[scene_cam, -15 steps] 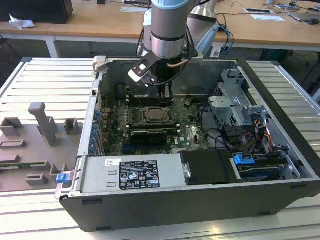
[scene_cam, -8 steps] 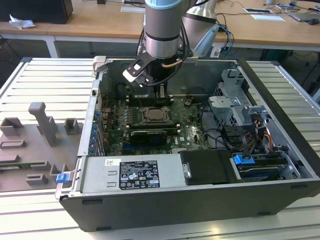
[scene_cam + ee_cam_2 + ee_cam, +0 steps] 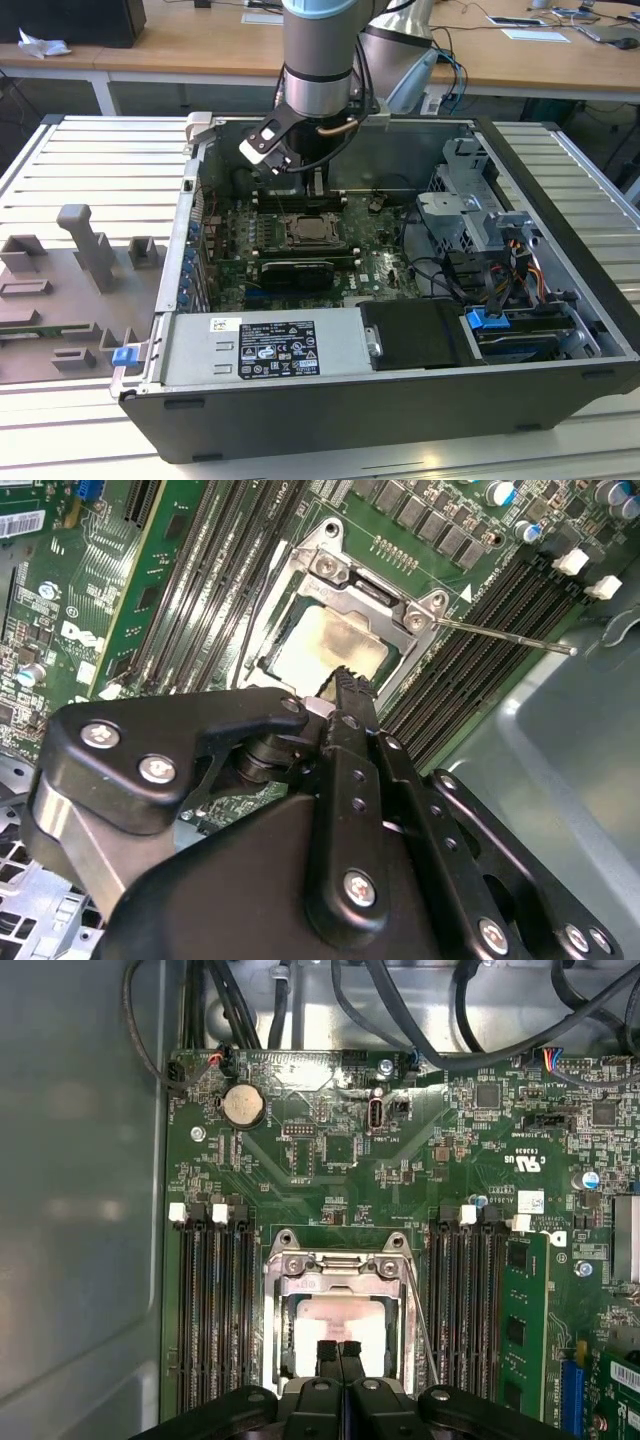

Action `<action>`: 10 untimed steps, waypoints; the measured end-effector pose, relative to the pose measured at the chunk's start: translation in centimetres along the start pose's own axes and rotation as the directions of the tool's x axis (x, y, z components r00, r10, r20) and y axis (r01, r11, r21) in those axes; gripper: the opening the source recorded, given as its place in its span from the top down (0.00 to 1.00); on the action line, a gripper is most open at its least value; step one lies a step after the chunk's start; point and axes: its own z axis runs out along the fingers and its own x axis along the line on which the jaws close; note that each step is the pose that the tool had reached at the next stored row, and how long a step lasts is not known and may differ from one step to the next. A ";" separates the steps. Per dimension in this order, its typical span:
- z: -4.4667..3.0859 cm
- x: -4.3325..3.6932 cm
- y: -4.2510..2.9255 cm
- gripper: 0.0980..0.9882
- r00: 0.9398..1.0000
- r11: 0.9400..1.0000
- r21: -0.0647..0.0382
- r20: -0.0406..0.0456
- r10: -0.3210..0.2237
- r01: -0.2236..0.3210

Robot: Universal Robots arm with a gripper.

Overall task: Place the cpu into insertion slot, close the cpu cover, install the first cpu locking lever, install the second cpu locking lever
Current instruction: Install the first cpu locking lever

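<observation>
One grey robot arm (image 3: 318,60) reaches down into an open black computer case (image 3: 560,200) in the exterior view. Its black gripper (image 3: 318,185) hangs just above the small square silver-rimmed insertion slot (image 3: 312,232) on the green motherboard (image 3: 390,265).

In the second wrist view, the gripper's two fingers are pressed together with nothing between them. Their tip is close over the flat, pale silvery-beige cpu (image 3: 325,645). The cpu lies in the slot, and the thin silvery cpu cover (image 3: 330,570) is folded down around it. A thin metal lever rod (image 3: 500,638) sticks out from one corner of the slot towards the grey case wall (image 3: 560,760).

In the first wrist view, the closed fingertips sit over the cpu's near edge, and long black memory slots (image 3: 210,1310) flank the cover.
</observation>
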 end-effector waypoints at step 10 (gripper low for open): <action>-2.63 0.08 0.04 0.99 1.000 1.000 0.000 0.000 0.000 0.000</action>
